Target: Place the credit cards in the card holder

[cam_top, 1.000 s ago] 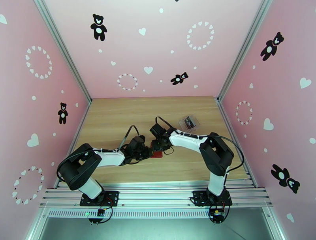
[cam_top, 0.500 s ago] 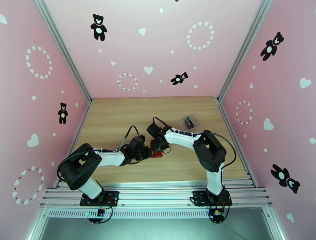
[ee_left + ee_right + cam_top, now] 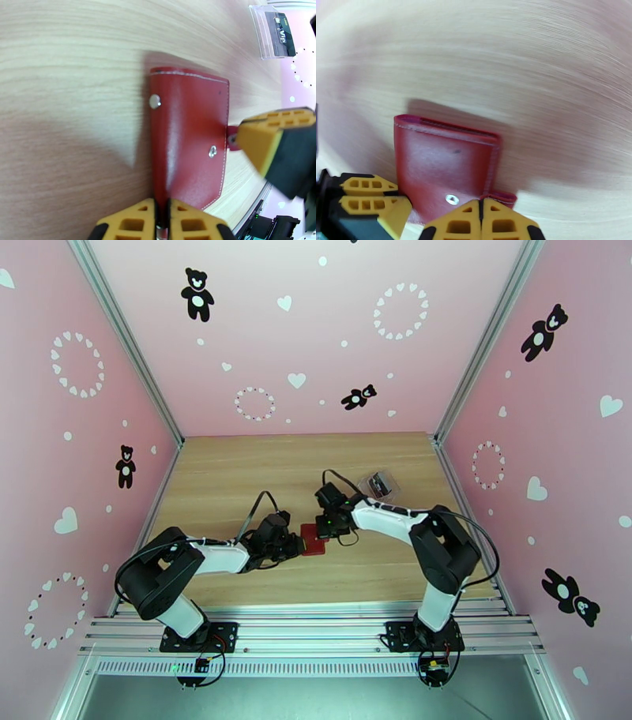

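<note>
Clamping card holder (image 3: 189, 134), left gripper (image 3: 162, 215)

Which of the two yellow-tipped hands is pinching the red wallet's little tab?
The right hand, closed on the dark red leather wallet's snap tab; the left hand grips the wallet's edge instead.

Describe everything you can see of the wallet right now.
The wallet is dark red and leather-like, with pale stitching along its edges and two metal snap studs on its upper face. It lies folded and flat on the table, with its tab unsnapped and sticking out sideways. The left gripper is shut on one edge. The right gripper is shut at the tab, seemingly pinching it.
</note>
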### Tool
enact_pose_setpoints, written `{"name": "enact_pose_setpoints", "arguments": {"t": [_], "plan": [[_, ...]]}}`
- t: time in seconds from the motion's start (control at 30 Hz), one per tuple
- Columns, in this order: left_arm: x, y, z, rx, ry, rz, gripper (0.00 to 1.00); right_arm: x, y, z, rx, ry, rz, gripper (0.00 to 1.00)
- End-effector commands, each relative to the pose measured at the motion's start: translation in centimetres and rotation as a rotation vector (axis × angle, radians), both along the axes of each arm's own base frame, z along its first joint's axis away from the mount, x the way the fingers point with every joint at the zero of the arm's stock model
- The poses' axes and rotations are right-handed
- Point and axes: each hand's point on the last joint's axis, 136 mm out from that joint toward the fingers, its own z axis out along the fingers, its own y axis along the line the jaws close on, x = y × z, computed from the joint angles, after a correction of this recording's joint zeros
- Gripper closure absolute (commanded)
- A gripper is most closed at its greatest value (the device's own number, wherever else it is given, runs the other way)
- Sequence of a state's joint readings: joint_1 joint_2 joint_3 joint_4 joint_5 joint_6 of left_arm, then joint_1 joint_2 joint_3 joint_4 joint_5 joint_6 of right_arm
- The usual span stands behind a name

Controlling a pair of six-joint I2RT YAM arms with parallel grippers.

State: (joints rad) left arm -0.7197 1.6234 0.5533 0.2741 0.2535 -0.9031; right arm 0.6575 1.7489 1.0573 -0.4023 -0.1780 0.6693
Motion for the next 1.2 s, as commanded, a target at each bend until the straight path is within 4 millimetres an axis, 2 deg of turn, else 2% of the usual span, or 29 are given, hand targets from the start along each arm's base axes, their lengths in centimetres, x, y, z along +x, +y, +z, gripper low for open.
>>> {"name": "enact_pose_setpoints", "arguments": {"t": [0.0, 0.07, 0.1, 0.23, 0.27, 0.4, 0.47, 0.63, 0.77, 0.93, 1.17], "plan": [[-0.9, 1.4, -1.7, 0.064, 0.041, 0.017, 0.86, -0.3, 1.4, 2.8, 0.193, -0.005, 0.034, 1.00], [-0.9, 1.5, -1.4, 0.070, 0.036, 0.016, 0.81, -0.4, 1.5, 4.1, 0.221, -0.024, 0.052, 1.00], [-0.9, 1.7, -1.2, 0.081, 0.031, 0.019, 0.75, -0.5, 1.5, 4.9, 0.236, -0.036, 0.057, 1.00], [-0.5, 3.9, 0.2, 0.156, 0.018, 0.075, 0.38, -0.8, 1.3, 9.5, 0.309, -0.083, 0.058, 1.00], [-0.3, 4.4, 0.9, 0.152, 0.006, 0.090, 0.33, -1.1, 1.5, 10.9, 0.334, -0.090, 0.067, 1.00], [0.0, 7.8, 4.0, 0.187, -0.070, 0.179, 0.22, -2.7, 3.3, 18.1, 0.547, -0.153, 0.126, 1.00], [-0.1, 9.0, 5.3, 0.175, -0.103, 0.212, 0.20, -3.6, 4.2, 19.8, 0.584, -0.154, 0.156, 1.00], [-0.7, 9.8, 7.4, 0.123, -0.142, 0.225, 0.21, -4.9, 6.1, 19.5, 0.539, -0.155, 0.197, 1.00], [-1.2, 9.9, 8.1, 0.103, -0.154, 0.217, 0.24, -4.6, 7.0, 18.8, 0.544, -0.138, 0.172, 1.00], [-1.6, 11.2, 8.7, 0.126, -0.179, 0.251, 0.28, -5.2, 9.2, 18.2, 0.598, -0.087, 0.187, 1.00], [-1.9, 11.3, 7.7, 0.142, -0.146, 0.248, 0.43, -4.2, 8.2, 12.5, 0.541, -0.020, 0.102, 1.00]]}}
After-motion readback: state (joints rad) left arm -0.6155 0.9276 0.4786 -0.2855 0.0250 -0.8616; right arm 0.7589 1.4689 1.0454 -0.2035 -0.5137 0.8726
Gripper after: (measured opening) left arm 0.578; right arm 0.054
